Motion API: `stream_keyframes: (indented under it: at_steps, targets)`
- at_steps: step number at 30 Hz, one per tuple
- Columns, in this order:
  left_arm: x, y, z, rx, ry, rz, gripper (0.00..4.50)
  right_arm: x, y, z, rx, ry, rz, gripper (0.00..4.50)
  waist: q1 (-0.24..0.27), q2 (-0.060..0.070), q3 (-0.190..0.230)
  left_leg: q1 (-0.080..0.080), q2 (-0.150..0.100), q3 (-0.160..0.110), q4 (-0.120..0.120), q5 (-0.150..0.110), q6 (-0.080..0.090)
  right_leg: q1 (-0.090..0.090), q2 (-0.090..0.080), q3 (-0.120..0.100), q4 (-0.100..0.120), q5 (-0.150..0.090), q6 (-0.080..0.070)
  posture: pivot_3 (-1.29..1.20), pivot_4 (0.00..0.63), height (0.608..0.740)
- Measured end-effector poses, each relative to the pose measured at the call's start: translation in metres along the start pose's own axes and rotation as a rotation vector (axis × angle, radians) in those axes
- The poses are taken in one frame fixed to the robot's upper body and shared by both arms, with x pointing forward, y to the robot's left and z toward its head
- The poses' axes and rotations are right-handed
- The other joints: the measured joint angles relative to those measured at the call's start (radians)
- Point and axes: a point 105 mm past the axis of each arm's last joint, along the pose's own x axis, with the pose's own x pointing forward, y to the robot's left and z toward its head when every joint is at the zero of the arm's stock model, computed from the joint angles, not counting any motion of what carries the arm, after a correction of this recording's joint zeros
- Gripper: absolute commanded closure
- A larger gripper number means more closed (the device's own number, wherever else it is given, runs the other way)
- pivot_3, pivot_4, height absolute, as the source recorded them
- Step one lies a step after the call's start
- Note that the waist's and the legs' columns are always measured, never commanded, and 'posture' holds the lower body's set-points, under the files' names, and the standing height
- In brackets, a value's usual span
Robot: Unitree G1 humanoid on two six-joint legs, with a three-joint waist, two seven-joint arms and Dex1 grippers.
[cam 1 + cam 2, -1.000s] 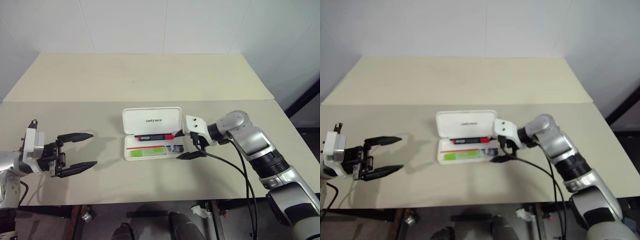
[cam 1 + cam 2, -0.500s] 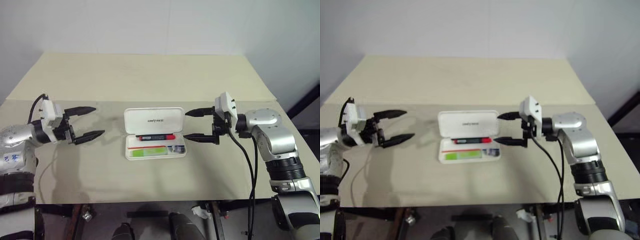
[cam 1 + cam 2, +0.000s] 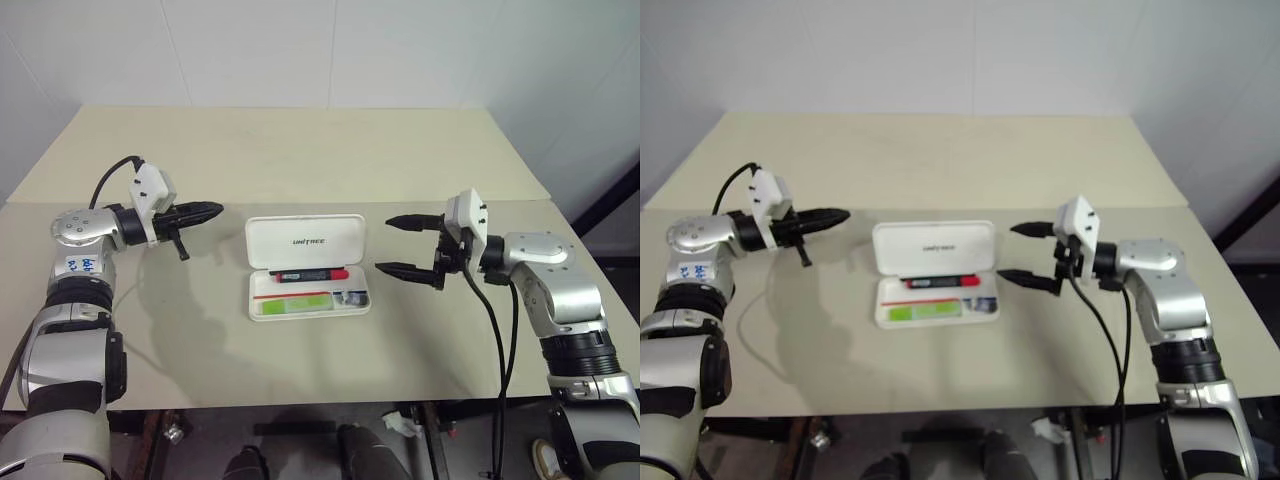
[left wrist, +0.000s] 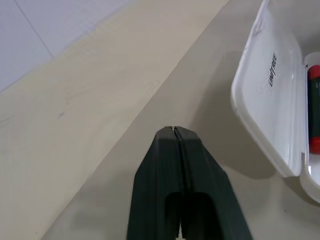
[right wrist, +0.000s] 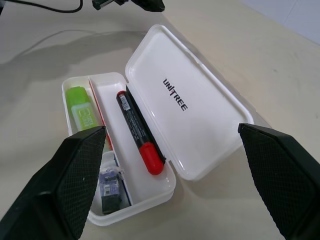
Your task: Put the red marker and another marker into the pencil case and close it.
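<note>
Between the two end effectors, the pencil case (image 3: 307, 267) lies open on the counter (image 3: 300, 160), red marker (image 3: 311, 273) and green highlighter (image 3: 294, 303) inside. Left end effector (image 3: 212, 210), pressed together, should push the raised lid from behind; right end effector (image 3: 394, 244), spread, can steady the base.

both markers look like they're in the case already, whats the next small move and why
Probably bring the shut left gripper in behind the raised lid of the pencil case and push it down. The red marker and green highlighter already lie inside, so only closing remains. The right gripper hangs open beside the case.
</note>
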Motion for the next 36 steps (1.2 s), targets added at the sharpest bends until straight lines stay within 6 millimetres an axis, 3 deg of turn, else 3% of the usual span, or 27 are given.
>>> stream_keyframes:
  at_steps: [10, 15, 21, 30, 36]
  targets:
    - [0.030, -0.004, -0.005, -0.042, 0.057, 0.002, 4.46, -0.012, 0.000, 0.000, -0.001, 0.010, -0.066, 0.00, 0.013, 0.000, 0.000, 0.000, 0.000, 0.000, 0.000, 0.000, 0.000, 0.000, 0.000, 0.000, 0.000, 0.000, 0.000, 0.00, 0.150, 0.740]
    - [0.054, -0.028, 0.008, -0.130, -0.005, -0.183, 4.46, -0.014, 0.004, -0.002, 0.000, 0.019, -0.076, 0.00, 0.030, 0.000, 0.000, 0.000, -0.001, 0.000, 0.000, 0.000, 0.000, 0.000, 0.000, 0.000, 0.000, -0.001, 0.001, 0.00, 0.150, 0.740]
    - [0.043, -0.050, 0.018, -0.190, -0.079, -0.434, 4.46, -0.030, 0.005, -0.007, 0.023, 0.042, -0.107, 0.00, 0.031, 0.000, 0.000, 0.000, -0.001, -0.001, -0.001, 0.000, 0.000, 0.000, 0.001, 0.000, 0.001, -0.002, 0.000, 0.00, 0.150, 0.740]
    - [0.038, -0.048, 0.015, -0.177, 0.009, -0.459, 4.46, -0.032, 0.003, -0.011, 0.039, 0.044, -0.101, 0.00, 0.032, 0.000, 0.000, 0.000, -0.001, -0.002, 0.001, 0.000, 0.000, 0.000, 0.001, 0.000, 0.002, -0.002, 0.000, 0.00, 0.150, 0.740]
    - [0.046, -0.055, 0.027, -0.086, 0.020, -0.531, 4.46, -0.032, 0.000, -0.010, 0.027, 0.038, -0.097, 0.00, 0.038, 0.000, 0.000, 0.000, -0.001, -0.002, 0.001, 0.000, 0.000, 0.000, 0.001, 0.000, 0.002, -0.002, 0.000, 0.00, 0.150, 0.740]
